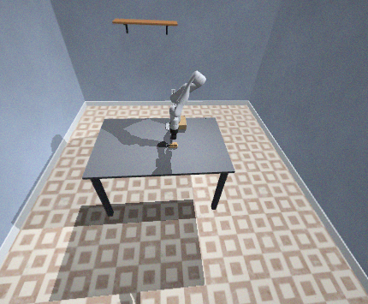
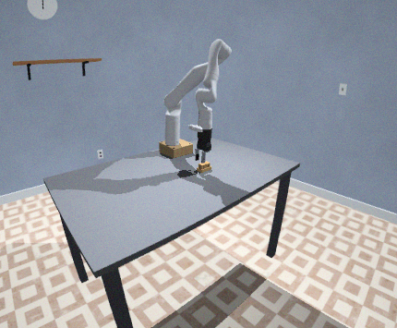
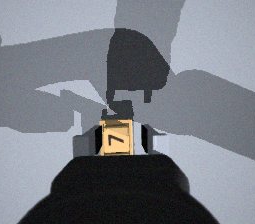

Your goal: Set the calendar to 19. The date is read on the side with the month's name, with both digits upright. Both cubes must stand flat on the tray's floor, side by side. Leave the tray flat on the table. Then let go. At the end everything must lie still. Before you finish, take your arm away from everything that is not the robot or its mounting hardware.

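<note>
In the wrist view a yellow wooden cube shows a black 7 on its top face. It stands below the two fingers of my gripper, which is open, with a small gap on each side of the cube. A bit of yellow wood shows just behind the cube; I cannot tell what it is. In the top and exterior views the calendar is a small tan object on the dark table, right below my gripper. It also shows in the exterior view under the gripper. The tray and the second cube are too small to tell apart.
The arm's tan base block stands on the table just behind the calendar. The grey table top is wide, with its edges far from the calendar. A wall shelf hangs far off.
</note>
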